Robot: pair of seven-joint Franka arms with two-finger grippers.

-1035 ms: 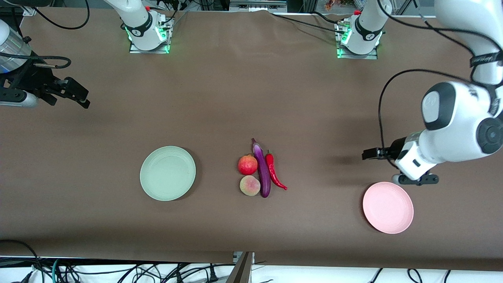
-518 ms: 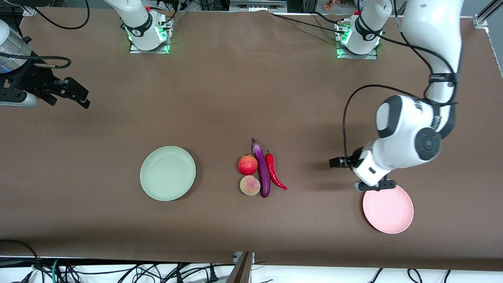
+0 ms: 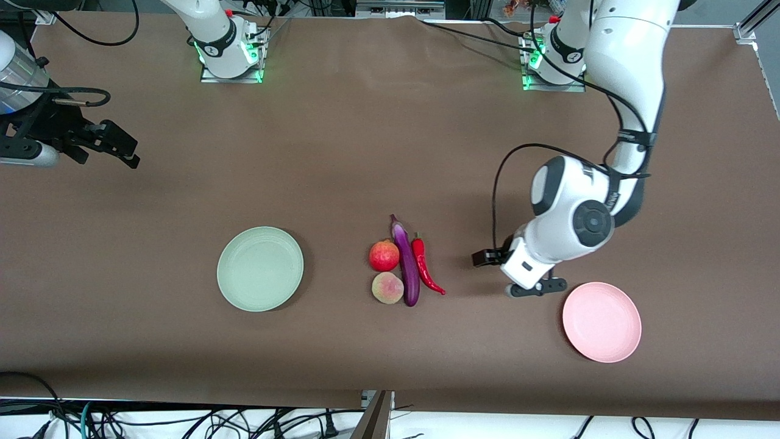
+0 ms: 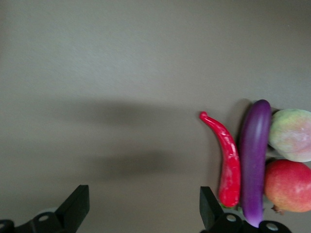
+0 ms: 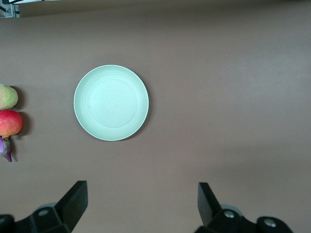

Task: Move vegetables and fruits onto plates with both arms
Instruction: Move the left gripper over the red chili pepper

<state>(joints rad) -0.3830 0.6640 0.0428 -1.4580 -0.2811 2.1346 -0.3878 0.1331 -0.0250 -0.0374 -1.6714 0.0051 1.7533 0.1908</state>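
A brown cloth covers the surface (image 3: pixel 365 152), with cables along its near edge. The eggplant (image 3: pixel 406 263), chili (image 3: pixel 423 266), pomegranate (image 3: pixel 384 255) and peach (image 3: pixel 387 288) cluster between the green plate (image 3: pixel 260 269) and pink plate (image 3: pixel 601 322). The left gripper (image 3: pixel 487 258) hovers beside the chili, fingers spread. The right gripper (image 3: pixel 119 146) waits, fingers spread; its wrist view shows only the green plate whole.

The right wrist view's edge cuts off the eggplant (image 5: pixel 6 148) (only its stem end shows) and hides the chili entirely.

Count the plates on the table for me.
2: round pale green plate toward the right arm's end; round pink plate toward the left arm's end, nearer the front camera. Neither holds anything.
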